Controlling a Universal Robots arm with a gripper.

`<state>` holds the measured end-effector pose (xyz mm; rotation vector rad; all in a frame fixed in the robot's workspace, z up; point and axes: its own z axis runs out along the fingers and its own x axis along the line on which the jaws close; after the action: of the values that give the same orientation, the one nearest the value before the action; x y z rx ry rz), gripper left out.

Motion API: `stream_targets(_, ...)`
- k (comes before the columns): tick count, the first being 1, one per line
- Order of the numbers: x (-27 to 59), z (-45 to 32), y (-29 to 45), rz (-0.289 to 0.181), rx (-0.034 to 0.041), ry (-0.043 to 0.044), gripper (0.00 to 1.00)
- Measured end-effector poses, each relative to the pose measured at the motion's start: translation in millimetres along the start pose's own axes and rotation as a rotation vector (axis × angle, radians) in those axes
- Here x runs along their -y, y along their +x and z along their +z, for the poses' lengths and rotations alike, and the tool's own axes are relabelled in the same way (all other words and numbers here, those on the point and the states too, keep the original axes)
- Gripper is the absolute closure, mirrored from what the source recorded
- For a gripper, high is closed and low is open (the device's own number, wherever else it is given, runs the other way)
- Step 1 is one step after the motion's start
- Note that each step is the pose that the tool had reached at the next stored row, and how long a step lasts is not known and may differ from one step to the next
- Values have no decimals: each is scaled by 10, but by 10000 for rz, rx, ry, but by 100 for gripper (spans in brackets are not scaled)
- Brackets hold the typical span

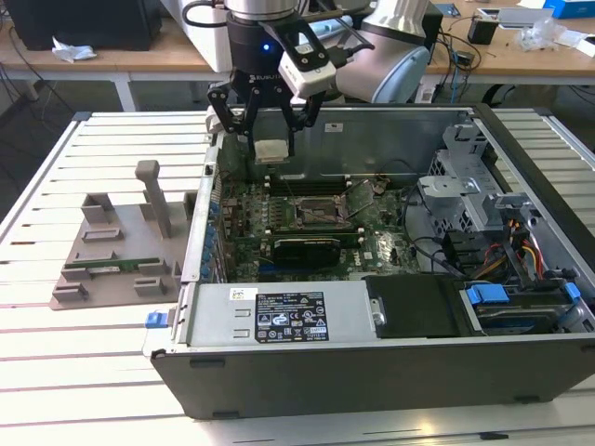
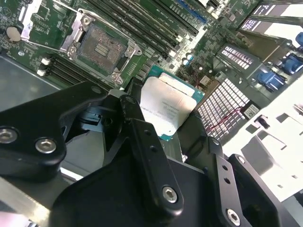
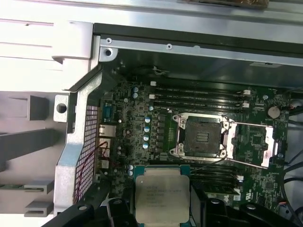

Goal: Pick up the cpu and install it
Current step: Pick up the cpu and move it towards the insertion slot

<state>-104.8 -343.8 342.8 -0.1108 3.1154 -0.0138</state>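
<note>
The cpu (image 1: 271, 150), a flat square chip with a silver-white top and a thin green rim, hangs in the air above the open computer case (image 1: 390, 372). My gripper (image 1: 271, 147) is shut on it, one black finger on each side. In both wrist views the cpu (image 3: 162, 194) (image 2: 165, 106) sits between the fingers (image 2: 142, 142). The bare socket (image 3: 202, 137) (image 2: 102, 47) on the green motherboard lies below and a little away from the chip, and its metal retention frame (image 3: 255, 144) is swung open. In the exterior view the socket (image 1: 311, 212) is lower and toward that view's right of the gripper.
Memory slots (image 3: 199, 97) run beside the socket. A black card (image 1: 307, 249) lies on the board nearer the front. Drive bays and cables (image 1: 521, 260) fill the exterior view's right of the case. A grey fixture (image 1: 121, 251) outside holds a green memory stick (image 1: 112, 267).
</note>
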Motion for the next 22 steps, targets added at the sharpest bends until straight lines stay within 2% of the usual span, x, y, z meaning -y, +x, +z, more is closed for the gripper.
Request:
stream_targets(15, -2, 131, -8, -1, 0, 0, 45)
stream_targets(22, -7, 219, -29, -1, -2, 1, 45)
